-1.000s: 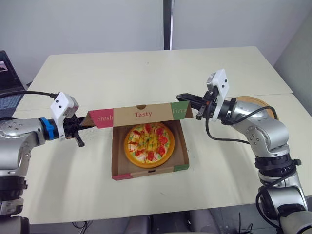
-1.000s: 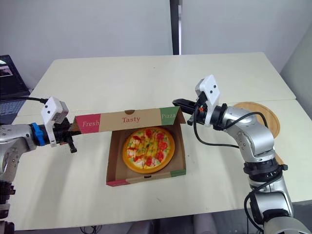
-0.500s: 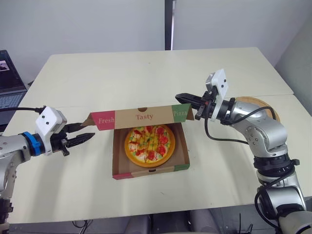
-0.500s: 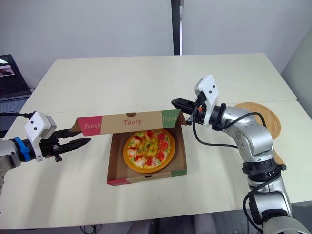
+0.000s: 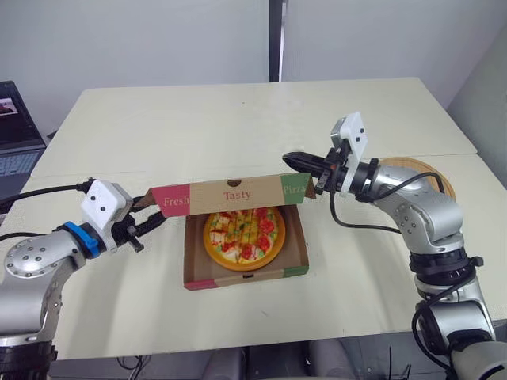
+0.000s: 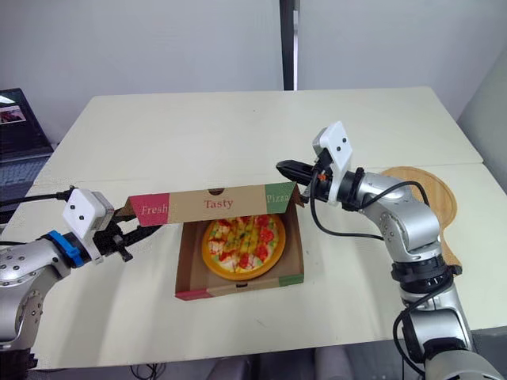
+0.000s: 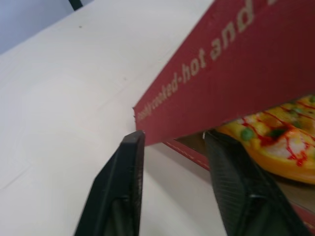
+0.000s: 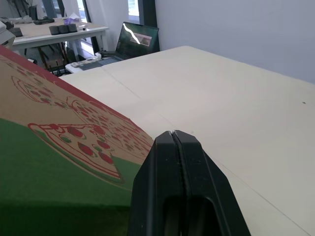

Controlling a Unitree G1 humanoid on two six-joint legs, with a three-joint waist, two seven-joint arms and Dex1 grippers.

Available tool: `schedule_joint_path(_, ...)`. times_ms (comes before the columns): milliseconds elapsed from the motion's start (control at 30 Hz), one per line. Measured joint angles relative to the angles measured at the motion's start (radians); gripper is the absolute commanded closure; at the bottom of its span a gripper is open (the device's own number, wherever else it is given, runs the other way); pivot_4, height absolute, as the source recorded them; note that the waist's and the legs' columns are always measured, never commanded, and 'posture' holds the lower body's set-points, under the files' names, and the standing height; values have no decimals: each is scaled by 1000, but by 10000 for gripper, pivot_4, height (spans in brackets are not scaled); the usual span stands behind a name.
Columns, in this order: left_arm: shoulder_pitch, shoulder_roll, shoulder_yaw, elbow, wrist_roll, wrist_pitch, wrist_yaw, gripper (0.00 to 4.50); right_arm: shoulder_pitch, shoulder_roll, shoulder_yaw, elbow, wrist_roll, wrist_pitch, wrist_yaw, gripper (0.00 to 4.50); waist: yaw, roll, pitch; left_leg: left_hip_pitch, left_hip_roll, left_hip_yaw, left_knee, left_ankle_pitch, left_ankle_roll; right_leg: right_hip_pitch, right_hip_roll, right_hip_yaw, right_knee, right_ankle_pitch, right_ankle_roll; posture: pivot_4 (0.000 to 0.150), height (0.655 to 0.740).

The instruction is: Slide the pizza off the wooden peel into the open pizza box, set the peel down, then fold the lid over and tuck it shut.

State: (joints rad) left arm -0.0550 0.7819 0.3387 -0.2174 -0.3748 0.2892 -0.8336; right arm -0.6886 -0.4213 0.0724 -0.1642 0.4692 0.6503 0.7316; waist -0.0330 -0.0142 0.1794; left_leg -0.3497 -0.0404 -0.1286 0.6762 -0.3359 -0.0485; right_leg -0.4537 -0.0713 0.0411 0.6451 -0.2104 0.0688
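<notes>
Cream table (image 5: 238,119), open laptop (image 5: 16,131), grey wall (image 5: 142,39)

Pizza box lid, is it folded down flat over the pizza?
No, the lid stands half raised, and the pizza shows uncovered in the box below.

Pizza (image 5: 243,231) in box (image 5: 245,274) w/ lid (image 5: 230,194) raised

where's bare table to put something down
The far half of the table, behind the raised lid, is bare, as is the near strip before the pizza box. Crowded: both lid corners, with the left gripper and right gripper, and the peel rightward.
</notes>
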Motion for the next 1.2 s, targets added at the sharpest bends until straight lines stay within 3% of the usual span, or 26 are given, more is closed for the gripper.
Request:
schedule_joint_path(100,-29,-5,-23,8,3,-7,14,44741,-5,-4,-31,11,-8,-7,-25,45000,2,0,0,0,0,0,0,0,0,1,0,0,0,0,0,1500,7400)
schedule_joint_path(233,-51,-12,-30,21,3,-9,18,45000,17,-64,-129,11,-5,-7,-57,33352,5,0,0,0,0,-1,0,0,0,1,0,0,-1,0,0,1500,7400)
schedule_joint_path(433,-83,-24,-49,32,1,7,25,45000,258,-222,-190,-136,24,67,-22,12558,6,-1,0,1,0,0,0,-2,4,3,0,-1,-1,0,0,1500,7400)
schedule_joint_path(567,-110,-27,-63,36,-2,25,31,45000,332,-203,-160,-281,44,126,-52,12558,3,-1,0,3,0,-1,1,-2,4,4,1,-1,0,0,0,1500,7400)
schedule_joint_path(833,-139,-41,-80,34,-17,63,37,45000,289,31,-50,-371,24,230,-304,12558,4,-1,-1,2,0,-2,1,0,0,4,0,-1,0,0,0,1500,7400)
schedule_joint_path(967,-151,-48,-80,20,-42,122,49,45000,273,88,-54,-379,22,277,-400,21176,7,-2,-1,2,0,-2,1,0,0,5,0,-1,-1,0,0,1500,7400)
schedule_joint_path(1200,-181,-67,-71,-19,-134,256,79,45000,240,126,-69,-369,-16,307,-509,44840,5,-2,-1,2,0,-3,1,0,0,5,0,-1,0,0,0,1500,7400)
